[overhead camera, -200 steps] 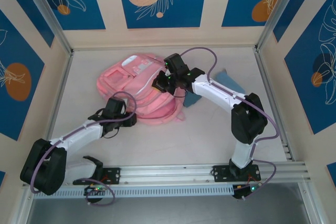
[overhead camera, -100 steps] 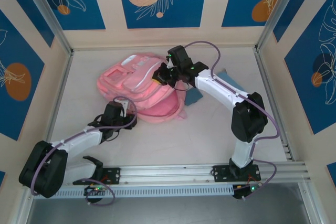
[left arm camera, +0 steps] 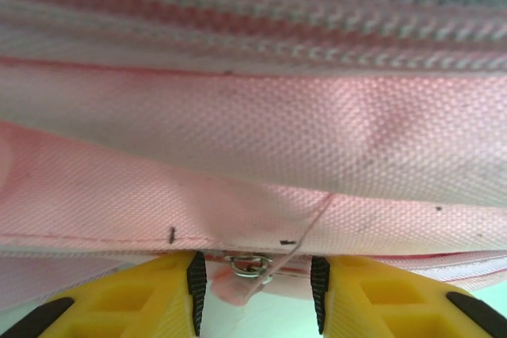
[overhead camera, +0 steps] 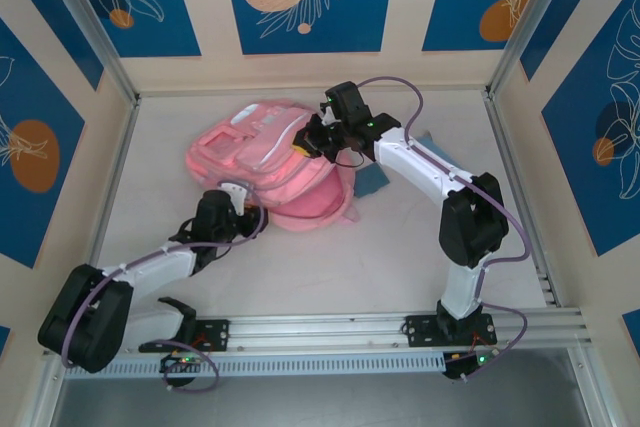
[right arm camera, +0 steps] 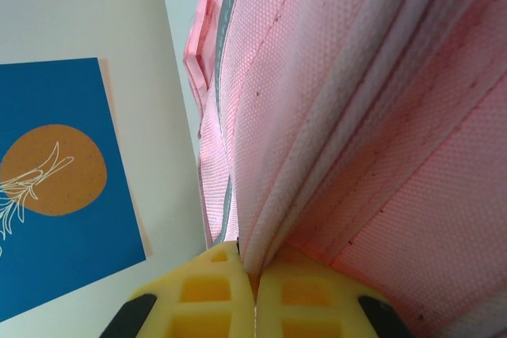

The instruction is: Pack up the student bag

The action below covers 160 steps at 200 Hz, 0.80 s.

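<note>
**Closing in from two sides**

Since a second ago my left pincer (overhead camera: pixel 231 193) has edged slightly up the frame, staying at the near edge of the student bag (overhead camera: pixel 262 159). My right pincer (overhead camera: pixel 303 143) has crept a little up the frame along the bag's right side.

The bag lies flat on the bench at centre-left of the overhead view, with its lower flap bulging toward the bottom of the frame. A blue flat piece (overhead camera: pixel 375 179) lies just beside it on the right.

In my left wrist view the pincer stands partly open. Pink woven fabric crosses right above the yellow fingers (left arm camera: pixel 158 298). A small metal zip ring (left arm camera: pixel 248 264) sits in the gap between them, and neither pad presses on it.

In my right wrist view the two yellow fingers (right arm camera: pixel 198 290) are pressed together, pinching a fold of the bag's pink fabric where a seam runs down between them. A blue and orange wall panel (right arm camera: pixel 47 172) fills the left of that view.
</note>
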Available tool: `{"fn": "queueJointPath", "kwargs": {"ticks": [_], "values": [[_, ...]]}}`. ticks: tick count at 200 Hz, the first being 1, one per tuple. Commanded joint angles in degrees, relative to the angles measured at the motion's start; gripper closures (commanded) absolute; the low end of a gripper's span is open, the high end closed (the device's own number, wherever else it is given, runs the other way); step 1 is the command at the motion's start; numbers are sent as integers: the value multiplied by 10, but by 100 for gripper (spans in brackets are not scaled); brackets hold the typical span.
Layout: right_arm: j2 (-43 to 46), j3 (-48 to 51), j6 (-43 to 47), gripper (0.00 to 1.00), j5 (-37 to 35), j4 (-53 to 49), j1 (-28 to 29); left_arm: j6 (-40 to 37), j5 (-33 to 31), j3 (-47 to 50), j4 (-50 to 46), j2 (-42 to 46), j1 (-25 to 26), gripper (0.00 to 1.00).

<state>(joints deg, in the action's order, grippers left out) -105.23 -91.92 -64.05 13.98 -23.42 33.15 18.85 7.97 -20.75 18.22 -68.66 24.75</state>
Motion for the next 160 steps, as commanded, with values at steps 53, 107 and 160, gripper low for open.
{"fn": "queueJointPath", "kwargs": {"ticks": [53,107,160], "values": [[6,-30,-9,100,22,41,-9,-12,29,4,55,-37,-4,83],[7,-25,-13,100,14,41,-12,-9,0,20,33,1,-4,100],[1,-20,-20,100,24,54,-8,11,40,27,-4,55,1,100]]}}
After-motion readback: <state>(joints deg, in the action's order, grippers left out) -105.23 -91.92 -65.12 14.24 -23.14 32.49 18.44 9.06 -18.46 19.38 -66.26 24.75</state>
